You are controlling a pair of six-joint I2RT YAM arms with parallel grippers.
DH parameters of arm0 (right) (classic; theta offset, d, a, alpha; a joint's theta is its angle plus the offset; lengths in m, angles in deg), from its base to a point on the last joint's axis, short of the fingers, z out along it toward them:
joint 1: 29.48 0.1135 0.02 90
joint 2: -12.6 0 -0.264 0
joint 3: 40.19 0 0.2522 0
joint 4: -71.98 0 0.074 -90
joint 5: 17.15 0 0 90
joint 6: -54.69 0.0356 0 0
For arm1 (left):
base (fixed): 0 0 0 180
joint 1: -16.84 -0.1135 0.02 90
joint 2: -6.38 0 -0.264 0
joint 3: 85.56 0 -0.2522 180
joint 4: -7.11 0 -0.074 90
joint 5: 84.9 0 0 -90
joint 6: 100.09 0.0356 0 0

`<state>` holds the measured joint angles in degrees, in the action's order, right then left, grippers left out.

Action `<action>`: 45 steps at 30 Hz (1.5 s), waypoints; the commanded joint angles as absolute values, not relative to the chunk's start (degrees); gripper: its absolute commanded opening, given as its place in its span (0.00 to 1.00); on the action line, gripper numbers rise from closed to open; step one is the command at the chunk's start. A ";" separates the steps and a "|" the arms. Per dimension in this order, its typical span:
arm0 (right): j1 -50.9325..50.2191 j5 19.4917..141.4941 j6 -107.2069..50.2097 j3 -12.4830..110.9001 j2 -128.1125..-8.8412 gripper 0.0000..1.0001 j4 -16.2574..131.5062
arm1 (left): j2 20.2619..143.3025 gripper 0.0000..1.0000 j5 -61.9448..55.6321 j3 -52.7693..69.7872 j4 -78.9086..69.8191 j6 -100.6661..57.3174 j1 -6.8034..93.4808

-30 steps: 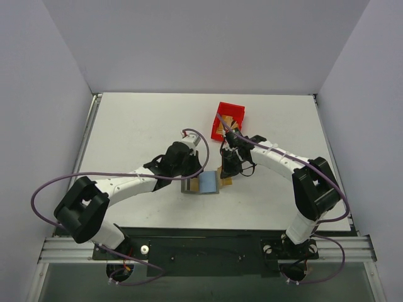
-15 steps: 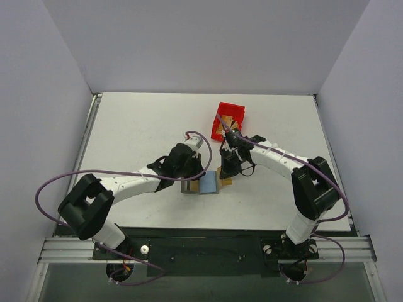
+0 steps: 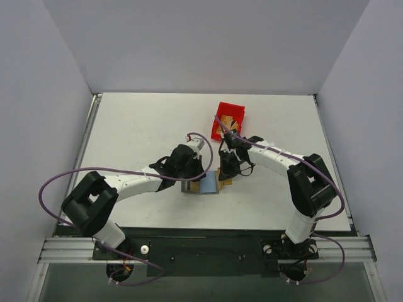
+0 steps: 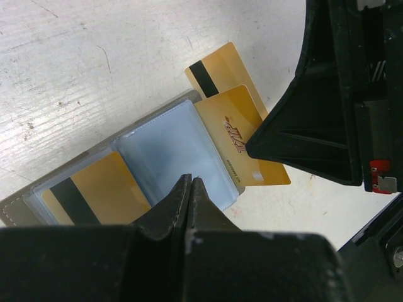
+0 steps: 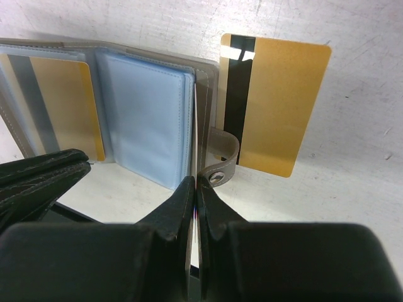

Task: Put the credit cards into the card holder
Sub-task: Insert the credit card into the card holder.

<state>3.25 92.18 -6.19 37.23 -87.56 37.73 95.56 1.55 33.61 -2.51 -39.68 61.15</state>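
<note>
The grey card holder (image 3: 206, 185) lies open on the table, its bluish sleeves (image 4: 165, 150) facing up. A gold credit card (image 4: 104, 187) with a black stripe sits in its left sleeve (image 5: 66, 107). My left gripper (image 4: 190, 181) is shut with nothing between its fingers, tips above the middle sleeve. My right gripper (image 5: 197, 182) is shut on a second gold card (image 4: 236, 126), held on edge at the holder's right side beside the closing tab (image 5: 225, 157). A third striped card (image 5: 283, 100) lies flat on the table past the holder.
A small red plastic bin (image 3: 228, 112) stands behind the right gripper (image 3: 223, 174), towards the back of the table. Both arms meet over the holder near the table's middle, with the left gripper (image 3: 194, 178) at its left.
The left arm has shifted a little to the right, closer over the holder. The right gripper and its card have barely moved.
</note>
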 commanded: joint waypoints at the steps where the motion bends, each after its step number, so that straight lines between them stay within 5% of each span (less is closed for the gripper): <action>1: 3.65 90.78 -5.96 38.09 -88.29 0.00 35.55 | 97.07 0.00 -0.60 32.07 1.35 -39.54 61.84; 33: 3.65 90.17 -6.31 37.38 -88.03 0.00 35.10 | 107.01 0.00 3.17 36.82 12.42 -45.43 64.04; 45: 3.65 89.90 -6.49 37.21 -88.03 0.00 35.10 | 103.85 0.00 12.39 37.17 -3.39 -45.69 63.68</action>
